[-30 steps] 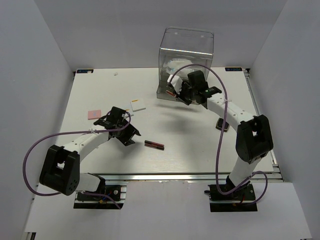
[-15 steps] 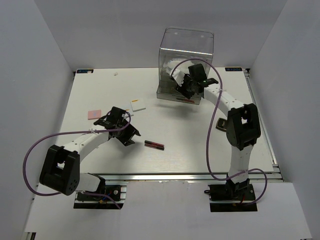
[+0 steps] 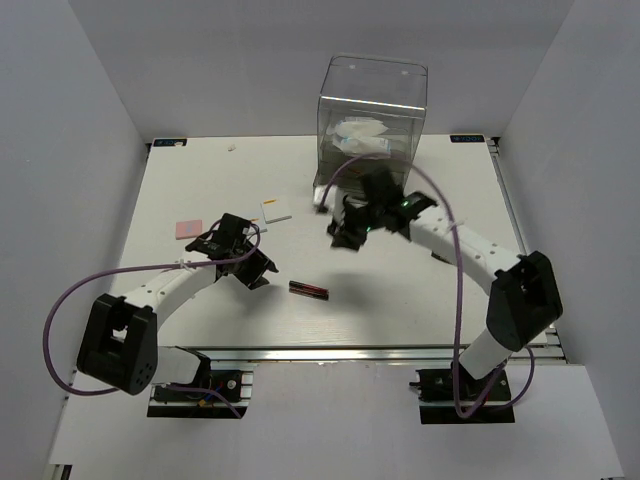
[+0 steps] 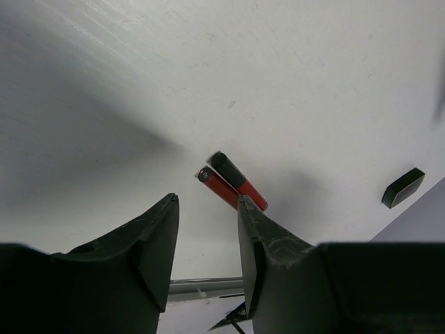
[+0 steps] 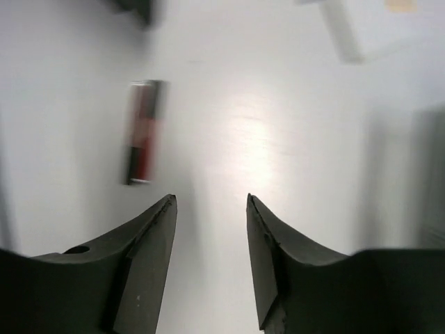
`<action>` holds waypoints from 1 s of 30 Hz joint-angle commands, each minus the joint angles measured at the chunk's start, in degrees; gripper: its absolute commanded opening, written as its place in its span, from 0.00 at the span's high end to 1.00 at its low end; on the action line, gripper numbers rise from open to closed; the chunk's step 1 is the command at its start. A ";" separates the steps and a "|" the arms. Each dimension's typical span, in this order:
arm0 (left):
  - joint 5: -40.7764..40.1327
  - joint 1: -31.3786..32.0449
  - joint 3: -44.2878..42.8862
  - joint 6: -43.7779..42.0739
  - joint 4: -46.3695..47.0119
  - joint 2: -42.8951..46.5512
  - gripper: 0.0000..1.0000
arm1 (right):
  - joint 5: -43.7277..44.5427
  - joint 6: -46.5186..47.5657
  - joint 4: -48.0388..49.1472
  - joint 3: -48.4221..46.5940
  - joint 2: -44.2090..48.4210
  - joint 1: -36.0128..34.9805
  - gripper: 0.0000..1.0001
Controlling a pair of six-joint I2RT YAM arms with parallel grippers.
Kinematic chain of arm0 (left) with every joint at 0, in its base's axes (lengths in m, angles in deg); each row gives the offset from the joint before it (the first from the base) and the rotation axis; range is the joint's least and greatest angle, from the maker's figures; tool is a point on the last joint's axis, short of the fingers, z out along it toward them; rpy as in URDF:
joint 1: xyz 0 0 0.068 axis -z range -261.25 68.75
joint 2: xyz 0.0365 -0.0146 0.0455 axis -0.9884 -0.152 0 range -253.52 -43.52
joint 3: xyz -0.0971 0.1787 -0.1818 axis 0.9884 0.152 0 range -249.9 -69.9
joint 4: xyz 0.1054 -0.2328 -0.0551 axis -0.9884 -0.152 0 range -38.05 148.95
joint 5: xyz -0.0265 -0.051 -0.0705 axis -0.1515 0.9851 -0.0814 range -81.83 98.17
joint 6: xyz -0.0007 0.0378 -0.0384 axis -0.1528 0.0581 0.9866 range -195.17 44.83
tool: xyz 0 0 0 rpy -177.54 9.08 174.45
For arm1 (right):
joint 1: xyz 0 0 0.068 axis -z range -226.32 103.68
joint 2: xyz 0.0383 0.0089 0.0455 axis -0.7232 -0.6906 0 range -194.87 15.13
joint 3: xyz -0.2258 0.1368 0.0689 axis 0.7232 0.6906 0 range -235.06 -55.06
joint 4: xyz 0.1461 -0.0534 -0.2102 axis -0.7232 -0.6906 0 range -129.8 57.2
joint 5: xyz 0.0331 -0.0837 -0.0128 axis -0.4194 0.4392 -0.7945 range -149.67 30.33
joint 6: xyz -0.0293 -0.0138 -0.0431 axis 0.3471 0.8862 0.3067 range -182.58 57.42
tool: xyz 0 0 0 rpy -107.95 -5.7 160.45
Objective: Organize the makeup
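The left jaws are found partly open and empty. Two slim red-and-black sticks point(image 4: 231, 182) are seen lying on the worktop point(image 4: 278, 69) just beyond their tips, with a black square compact point(image 4: 403, 188) farther off to their right. The right jaws are likewise partly open, with nothing held. The sticks are noted ahead of them to the left, and a blurred white flat square point(image 5: 389, 31) farther ahead to the right.

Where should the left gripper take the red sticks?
At mid-length, from straight above, jaws across their narrow width. The sticks lie flat on the table, side by side and touching, so one pinch by the open left gripper probably takes both.
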State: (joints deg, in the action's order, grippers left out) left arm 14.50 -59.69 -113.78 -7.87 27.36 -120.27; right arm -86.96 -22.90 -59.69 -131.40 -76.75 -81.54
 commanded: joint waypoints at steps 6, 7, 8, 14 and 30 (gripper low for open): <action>-4.22 -0.03 3.79 1.60 2.06 11.87 0.42 | 7.24 -19.10 8.69 10.24 -3.39 -14.78 0.44; -3.78 0.06 5.19 2.21 2.06 12.41 0.42 | 9.08 -19.38 9.22 9.72 -4.09 -15.22 0.44; -3.43 0.06 5.81 2.39 2.15 13.11 0.43 | 9.70 -19.55 9.66 9.28 -4.71 -15.57 0.44; 0.00 -0.03 10.82 4.06 5.75 14.70 0.63 | 14.28 -19.99 11.33 7.34 -9.80 -17.69 0.44; 3.95 0.06 13.73 4.50 9.44 14.53 0.72 | 17.36 -20.79 13.01 5.41 -14.56 -18.83 0.45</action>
State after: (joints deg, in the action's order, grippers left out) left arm 16.49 -59.69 -100.91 -3.52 34.31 -106.00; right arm -70.24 -42.94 -48.74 -123.49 -90.58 -100.08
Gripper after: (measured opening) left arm 0.291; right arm 0.549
